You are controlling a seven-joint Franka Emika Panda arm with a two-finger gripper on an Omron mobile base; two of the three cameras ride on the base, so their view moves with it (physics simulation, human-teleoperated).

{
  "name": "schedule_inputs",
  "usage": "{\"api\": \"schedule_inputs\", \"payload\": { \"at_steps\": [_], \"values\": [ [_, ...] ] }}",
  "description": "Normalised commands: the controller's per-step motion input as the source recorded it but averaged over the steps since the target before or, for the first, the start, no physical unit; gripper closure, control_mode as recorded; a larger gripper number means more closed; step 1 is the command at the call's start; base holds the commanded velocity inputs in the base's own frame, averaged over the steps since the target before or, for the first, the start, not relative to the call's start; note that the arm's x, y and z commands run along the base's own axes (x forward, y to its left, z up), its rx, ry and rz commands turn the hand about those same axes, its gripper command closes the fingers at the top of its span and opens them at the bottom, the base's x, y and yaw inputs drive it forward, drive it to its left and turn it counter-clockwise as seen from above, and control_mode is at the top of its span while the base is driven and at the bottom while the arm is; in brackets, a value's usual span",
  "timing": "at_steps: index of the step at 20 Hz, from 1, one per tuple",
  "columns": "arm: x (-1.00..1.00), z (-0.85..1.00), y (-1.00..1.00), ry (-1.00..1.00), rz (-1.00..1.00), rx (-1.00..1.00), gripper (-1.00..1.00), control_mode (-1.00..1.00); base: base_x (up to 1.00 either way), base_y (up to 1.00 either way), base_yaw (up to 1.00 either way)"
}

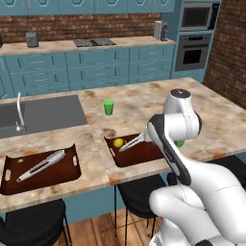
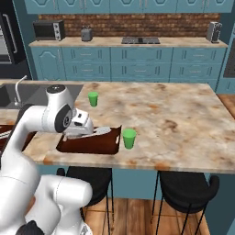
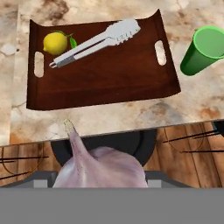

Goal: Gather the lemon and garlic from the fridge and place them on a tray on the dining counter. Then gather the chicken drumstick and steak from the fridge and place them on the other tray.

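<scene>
The jaws are clamped on one papery, pinkish-white garlic [image 3: 100,168] bulb with a pointed stem, held over the near edge of the marbled beige stone surface [image 3: 144,111]. Two dark wooden trays: the right tray [image 3: 105,72] carries one glossy yellow lemon [image 3: 55,43] beside metal tongs [image 3: 96,41]; the left tray [image 1: 41,170] has another pair of tongs [image 1: 41,165]. Two green cups: one cup [image 3: 205,50] just right of the lemon's tray, a second cup [image 1: 109,107] farther back.
</scene>
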Motion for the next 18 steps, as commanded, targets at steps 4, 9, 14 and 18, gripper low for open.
{"api": "schedule_inputs", "payload": {
  "at_steps": [4,9,14,18],
  "values": [
    [0.38,-0.14,-0.05,0.0,0.0,0.0,1.0,-1.0,0.0,0.0,0.0],
    [0.36,-0.28,-0.05,0.0,0.0,-0.02,1.0,-1.0,0.0,0.0,0.0],
    [0.37,-0.45,-0.04,0.0,0.0,-0.06,1.0,-1.0,0.0,0.0,0.0],
    [0.41,-0.37,-0.03,0.0,0.0,-0.04,1.0,-1.0,0.0,0.0,0.0]
  ]
}}
